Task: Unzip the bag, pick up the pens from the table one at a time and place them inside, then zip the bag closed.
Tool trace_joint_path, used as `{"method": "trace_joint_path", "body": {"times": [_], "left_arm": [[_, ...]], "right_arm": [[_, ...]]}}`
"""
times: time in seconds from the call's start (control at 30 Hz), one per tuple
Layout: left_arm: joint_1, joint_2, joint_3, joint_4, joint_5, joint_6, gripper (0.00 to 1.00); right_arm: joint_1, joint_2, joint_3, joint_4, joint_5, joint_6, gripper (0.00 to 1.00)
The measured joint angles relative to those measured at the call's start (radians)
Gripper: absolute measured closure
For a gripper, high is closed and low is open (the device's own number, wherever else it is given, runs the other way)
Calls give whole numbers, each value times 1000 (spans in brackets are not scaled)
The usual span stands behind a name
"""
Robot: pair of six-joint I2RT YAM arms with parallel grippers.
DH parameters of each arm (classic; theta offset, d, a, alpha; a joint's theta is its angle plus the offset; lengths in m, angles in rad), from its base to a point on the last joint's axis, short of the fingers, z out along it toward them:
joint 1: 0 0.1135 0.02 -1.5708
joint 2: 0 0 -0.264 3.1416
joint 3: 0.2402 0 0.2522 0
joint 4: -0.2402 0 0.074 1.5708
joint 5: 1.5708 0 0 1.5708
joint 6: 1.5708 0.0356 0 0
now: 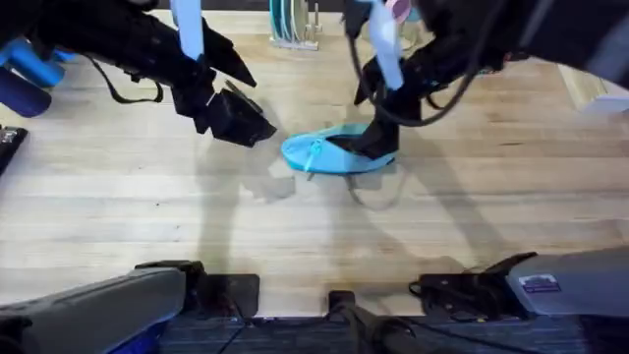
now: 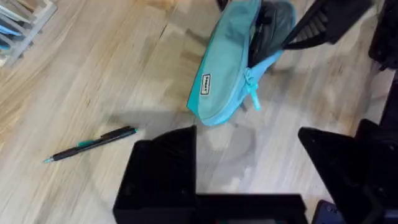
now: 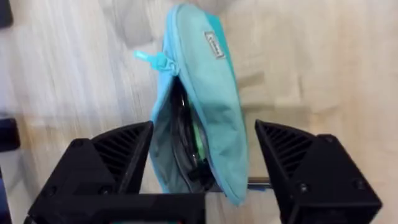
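The light-blue bag [image 1: 329,154] lies mid-table with its zipper partly undone; its pull [image 3: 152,59] hangs at the closed end. My right gripper [image 1: 378,141] hovers open over the bag's gaping end [image 3: 205,124], one finger on each side. Dark pen shapes [image 3: 185,134] show inside the opening. My left gripper [image 1: 241,123] hangs open a little left of the bag [image 2: 227,68], nothing between its fingers [image 2: 163,174]. A thin dark pen [image 2: 93,144] lies on the wooden table [image 1: 295,236] beside the left gripper.
Dark-blue cylinders [image 1: 25,79] lie at the far left, and a black object [image 1: 8,143] sits at the left edge. A rack with upright items [image 1: 295,29] stands at the back centre. Bare wood stretches in front of the bag.
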Motion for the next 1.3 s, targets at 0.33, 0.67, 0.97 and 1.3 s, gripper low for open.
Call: {"method": "trace_joint_path", "body": {"times": [0.33,0.67,0.97,1.3], "left_arm": [[0,0,0,0,0,0,6],[0,0,0,0,0,0,7],[0,0,0,3,0,0,8],[0,0,0,3,-4,0,7]], "right_arm": [[-7,-156,7,26,0,139,5],[-70,-157,7,115,257,755,6],[-92,-157,7,128,364,1106,5],[-92,-157,7,138,371,1149,5]]}}
